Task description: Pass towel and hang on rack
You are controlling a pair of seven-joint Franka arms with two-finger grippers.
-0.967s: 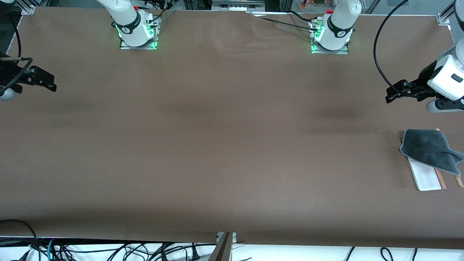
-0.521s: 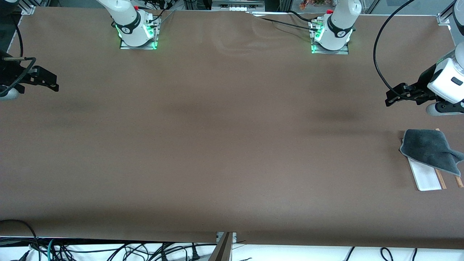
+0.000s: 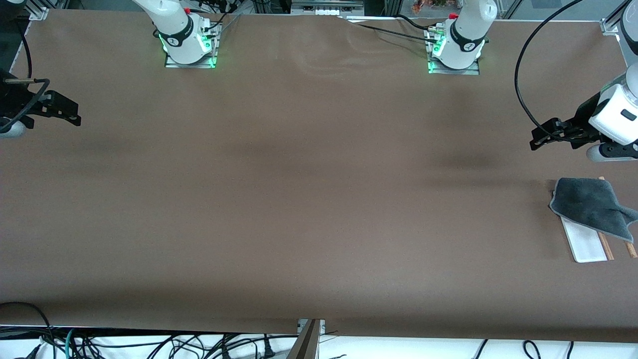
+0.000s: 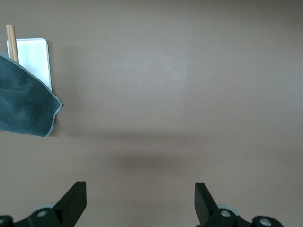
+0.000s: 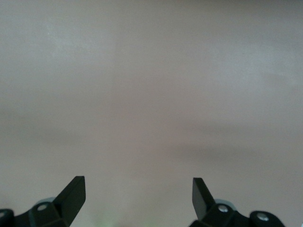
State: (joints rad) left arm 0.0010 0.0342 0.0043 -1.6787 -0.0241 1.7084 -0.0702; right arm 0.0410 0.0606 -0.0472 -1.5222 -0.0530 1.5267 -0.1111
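My left pincer (image 3: 538, 138) hangs with its fingers spread wide and nothing between them, up over the bare surface (image 3: 309, 199) at my left arm's end. The towel (image 3: 590, 205) is draped over the rack (image 3: 585, 244), close to that pincer but clear of it, dark grey face up; in my left wrist view it shows off to one side of the fingers, not between them. My right pincer (image 3: 75, 117) is also wide open and empty, waiting over the surface at my right arm's end, well apart from everything.

As I judge it, the hanging looks done, so the risks now lie in what I might disturb. The towel sits bunched, with one corner trailing past the wooden rods; if the crossbar carries only a fold, the cloth could slide off under its own weight. I cannot see the crossbar under the cloth, so I cannot tell how well it is caught. The rack looks light, so a brush from my left pincer or wrist in passing could tip it or drag the towel off. The cable looped by my left arm could snag too.
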